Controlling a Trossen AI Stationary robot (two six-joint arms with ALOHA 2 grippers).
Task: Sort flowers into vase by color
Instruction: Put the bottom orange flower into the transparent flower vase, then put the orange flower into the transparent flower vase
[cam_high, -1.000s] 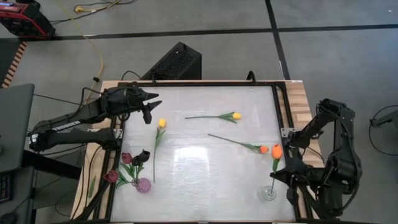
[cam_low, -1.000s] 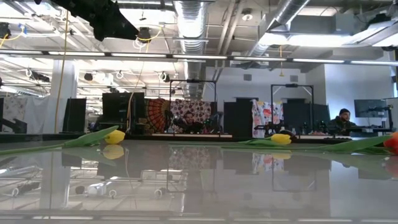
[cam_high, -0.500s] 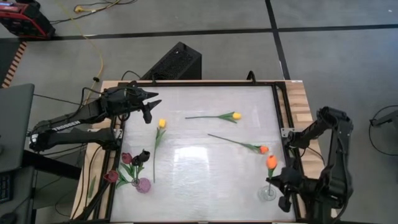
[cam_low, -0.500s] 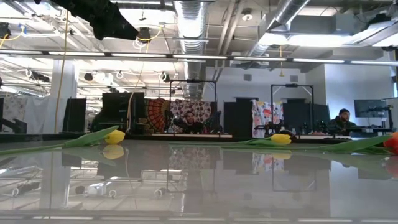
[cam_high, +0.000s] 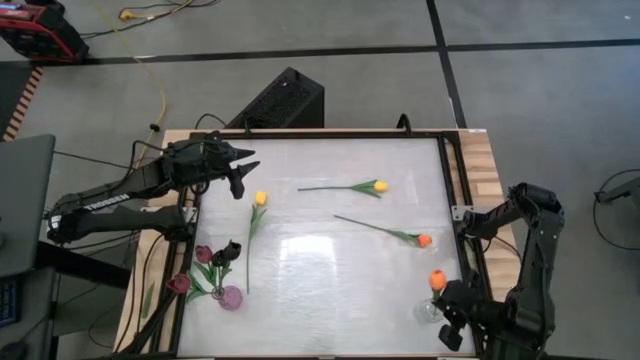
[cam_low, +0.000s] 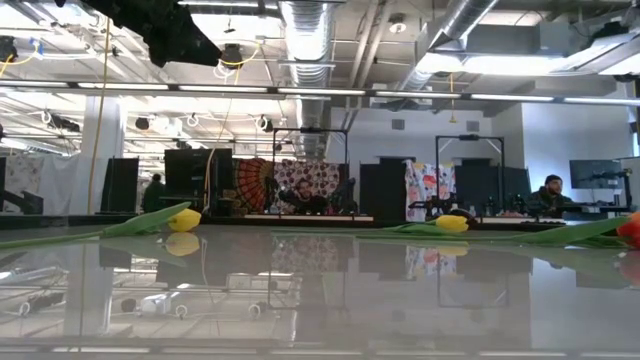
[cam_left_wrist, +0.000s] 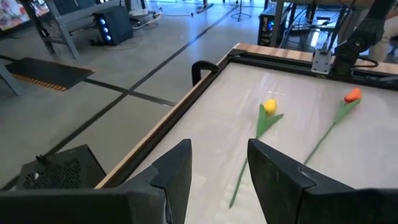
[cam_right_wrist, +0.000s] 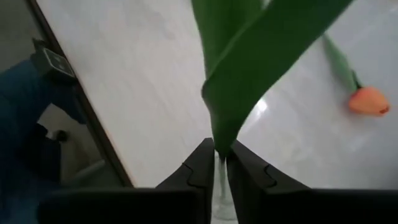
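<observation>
My right gripper (cam_high: 447, 318) is at the table's near right corner, opening around an orange tulip (cam_high: 437, 280) that stands over a small clear vase (cam_high: 427, 312). My left gripper (cam_high: 240, 172) hangs open above the far left part of the table, touching nothing. A purple vase (cam_high: 231, 297) near the left edge holds three dark maroon tulips (cam_high: 204, 254). Flat on the table lie a yellow tulip (cam_high: 260, 198), a second yellow tulip (cam_high: 380, 186) and another orange tulip (cam_high: 424, 240). My right gripper's two fingers are opening around the orange tulip's green stem (cam_right_wrist: 217, 144), low down where the leaf (cam_right_wrist: 261, 68) joins it. The tulip stands about upright, head above the fingers. Its lower end goes down at the clear vase's mouth; how far in, I cannot tell.
A dark raised frame (cam_high: 455, 190) runs round the white table top. The middle and the near middle of the table hold nothing. In the low view the two yellow tulips (cam_low: 184, 220) (cam_low: 452, 223) lie far across the table, with people in the room behind.
My right gripper has moved toward the near edge and down, and has begun to open around the orange tulip. The tulip's head has travelled with it from beside the lying orange tulip to just above the clear vase. My left arm has kept still.
</observation>
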